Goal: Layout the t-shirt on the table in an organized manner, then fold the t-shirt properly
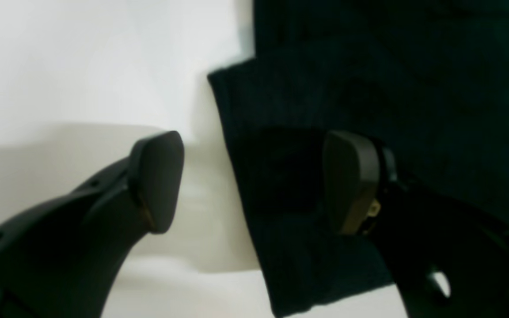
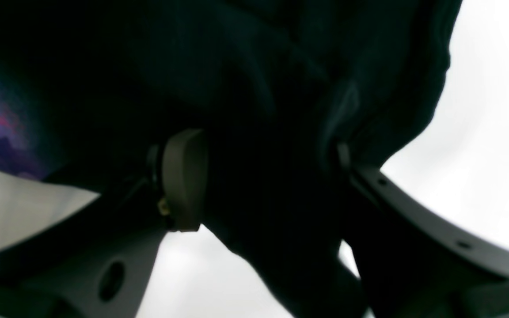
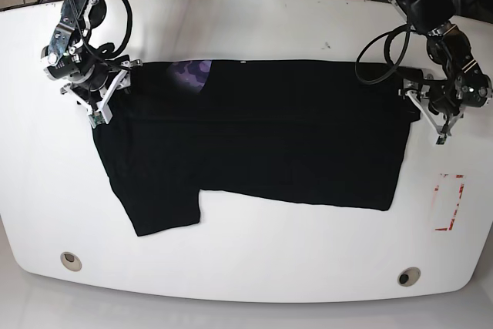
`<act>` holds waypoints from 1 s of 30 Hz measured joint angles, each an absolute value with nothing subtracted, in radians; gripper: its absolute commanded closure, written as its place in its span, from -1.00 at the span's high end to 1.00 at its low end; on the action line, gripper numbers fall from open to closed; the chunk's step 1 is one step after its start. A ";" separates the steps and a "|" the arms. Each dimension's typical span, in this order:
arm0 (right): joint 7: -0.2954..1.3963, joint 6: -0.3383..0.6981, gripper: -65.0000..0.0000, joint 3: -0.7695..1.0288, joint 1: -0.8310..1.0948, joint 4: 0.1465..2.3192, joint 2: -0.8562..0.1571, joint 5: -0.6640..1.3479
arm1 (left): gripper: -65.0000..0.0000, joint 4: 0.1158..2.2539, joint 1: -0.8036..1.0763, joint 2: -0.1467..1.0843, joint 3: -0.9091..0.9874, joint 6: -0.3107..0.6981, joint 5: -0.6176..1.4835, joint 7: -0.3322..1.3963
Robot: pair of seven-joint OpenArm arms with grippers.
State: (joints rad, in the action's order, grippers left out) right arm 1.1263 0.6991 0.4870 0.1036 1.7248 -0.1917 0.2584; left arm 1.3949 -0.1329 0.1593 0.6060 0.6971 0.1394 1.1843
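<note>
Across the middle of the table (image 3: pixel 254 28) lies the t-shirt (image 3: pixel 308 136), black side up, a purple patch (image 3: pixel 189 73) peeking out at its far left. Left gripper (image 1: pixel 254 181) at the right hem: jaws spread wide, straddling the cloth edge, nothing pinched. Right gripper (image 2: pixel 263 176) at the left end, parted with cloth bunched between its fingers. Bare white tabletop all round.

Your left gripper (image 1: pixel 254 181) has its jaws spread wide, one pad (image 1: pixel 159 179) clear on one side, the other pad (image 1: pixel 351 181) opposite, nothing pinched between them. Your right gripper (image 2: pixel 263 176) has its jaws parted too, black cloth filling the gap; grip unclear. Both wrists angle downward.
</note>
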 measured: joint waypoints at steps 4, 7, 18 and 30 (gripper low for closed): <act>1.121 0.699 0.06 0.487 0.103 1.726 -0.200 0.262 | 0.29 1.397 -0.125 0.162 0.606 0.698 0.147 1.177; 1.122 0.699 0.06 0.487 0.104 1.726 -0.200 0.262 | -0.02 1.398 -0.125 0.162 0.606 0.697 0.146 1.178; 1.122 0.699 0.06 0.487 0.104 1.726 -0.200 0.262 | -0.91 1.398 -0.125 0.159 0.601 0.697 0.150 1.181; 1.122 0.699 0.06 0.487 0.103 1.726 -0.199 0.265 | -0.91 1.447 -0.112 0.155 0.601 0.697 0.146 1.190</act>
